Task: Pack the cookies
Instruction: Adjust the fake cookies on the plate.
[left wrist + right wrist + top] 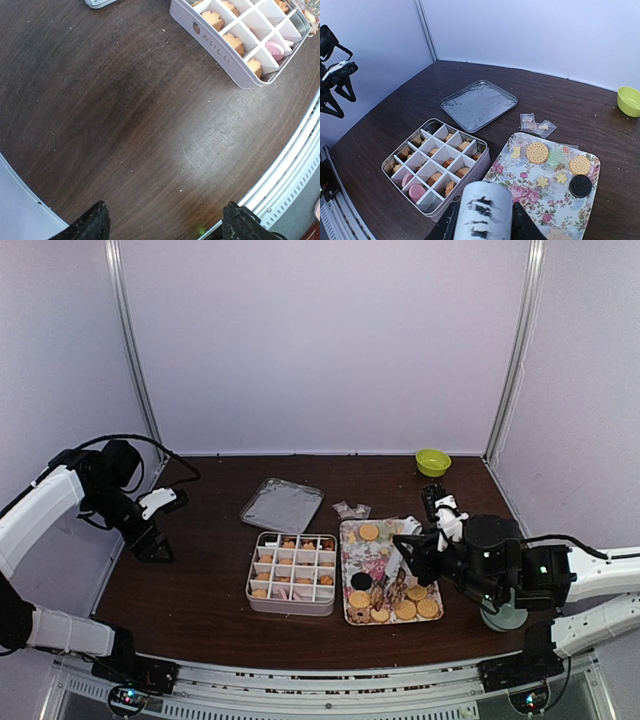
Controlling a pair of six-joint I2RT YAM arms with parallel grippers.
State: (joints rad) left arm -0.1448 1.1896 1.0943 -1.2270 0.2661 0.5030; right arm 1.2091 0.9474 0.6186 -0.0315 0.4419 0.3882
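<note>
— The left gripper [167, 217]?
— Fingers apart, holding nothing.
— The right gripper [484, 225]?
— Seemingly clamped on a white handle [482, 207]; cookies [537, 152] lie ahead on the floral tray [530, 197], others left-ahead in the divided tin [409, 143].

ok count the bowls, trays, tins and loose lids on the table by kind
lime-green round bowl: 1
pale green bowl: 1
floral rectangular tray: 1
white divided metal tin: 1
flat silver metal lid: 1
total: 5
</note>
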